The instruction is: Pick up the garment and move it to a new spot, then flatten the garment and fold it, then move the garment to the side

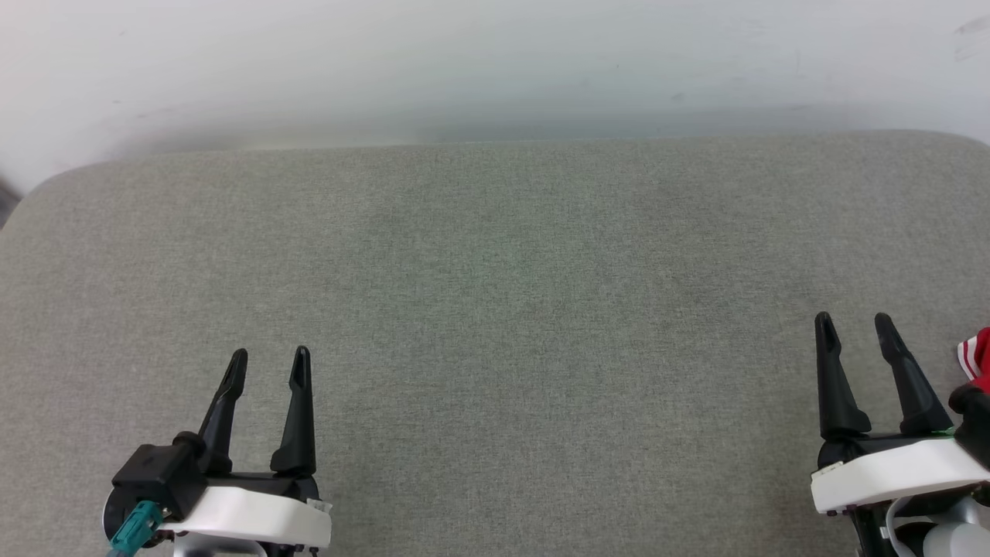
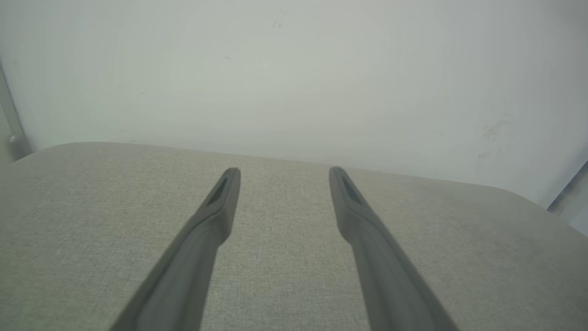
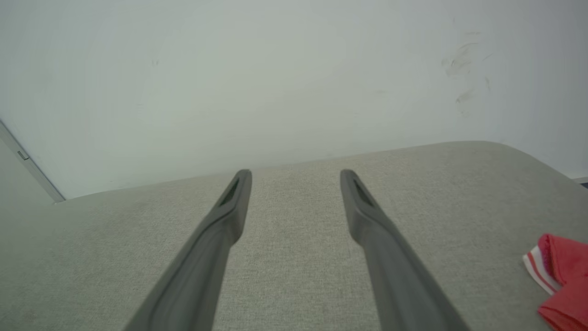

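Both grippers are shown with fingers spread apart and nothing held: the left gripper (image 1: 271,353) at lower left, the right gripper (image 1: 854,317) at lower right, over a grey cushioned surface (image 1: 495,278). The garment (image 1: 976,357), red with white-striped trim, is glimpsed just beside the right gripper. With most of it cut off from view, a reach could be misjudged and only a loose fold caught.

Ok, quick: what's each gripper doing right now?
Dark-fingered left gripper: open, empty.
Dark-fingered right gripper: open, empty, beside the red jersey garment with white-striped trim.
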Robot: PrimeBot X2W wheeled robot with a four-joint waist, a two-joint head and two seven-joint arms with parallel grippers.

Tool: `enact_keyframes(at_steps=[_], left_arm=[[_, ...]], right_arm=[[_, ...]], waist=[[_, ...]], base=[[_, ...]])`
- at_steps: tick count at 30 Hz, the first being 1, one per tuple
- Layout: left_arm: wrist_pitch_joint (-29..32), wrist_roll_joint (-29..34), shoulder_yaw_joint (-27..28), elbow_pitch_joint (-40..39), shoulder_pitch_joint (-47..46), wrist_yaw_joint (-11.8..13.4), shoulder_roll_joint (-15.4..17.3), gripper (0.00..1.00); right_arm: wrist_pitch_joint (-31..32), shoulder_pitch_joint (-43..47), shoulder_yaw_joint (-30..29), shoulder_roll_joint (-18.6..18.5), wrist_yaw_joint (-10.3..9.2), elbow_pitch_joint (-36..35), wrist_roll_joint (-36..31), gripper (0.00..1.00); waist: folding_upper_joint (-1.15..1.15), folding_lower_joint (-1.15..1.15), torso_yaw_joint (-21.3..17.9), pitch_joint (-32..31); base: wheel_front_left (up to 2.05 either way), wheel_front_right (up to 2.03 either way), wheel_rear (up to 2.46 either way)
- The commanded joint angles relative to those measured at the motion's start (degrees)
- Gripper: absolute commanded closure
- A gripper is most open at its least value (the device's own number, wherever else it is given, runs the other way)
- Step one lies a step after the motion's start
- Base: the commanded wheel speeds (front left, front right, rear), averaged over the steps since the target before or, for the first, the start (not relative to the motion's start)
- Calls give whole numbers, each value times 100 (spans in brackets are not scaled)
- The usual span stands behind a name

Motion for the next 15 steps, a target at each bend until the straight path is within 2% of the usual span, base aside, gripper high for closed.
enact_keyframes(at_steps=[1, 15], left_arm=[[-12, -4, 35, 23, 55, -6, -15, 0], [-12, -55, 13, -61, 20, -15, -11, 0]], right_arm=[[-63, -16, 29, -25, -2, 65, -35, 0], [-180, -167, 118, -143, -2, 285, -276, 0]], waist=[[0, 1, -11, -4], [0, 1, -17, 40]], base=[[0, 0, 0], [0, 0, 0]])
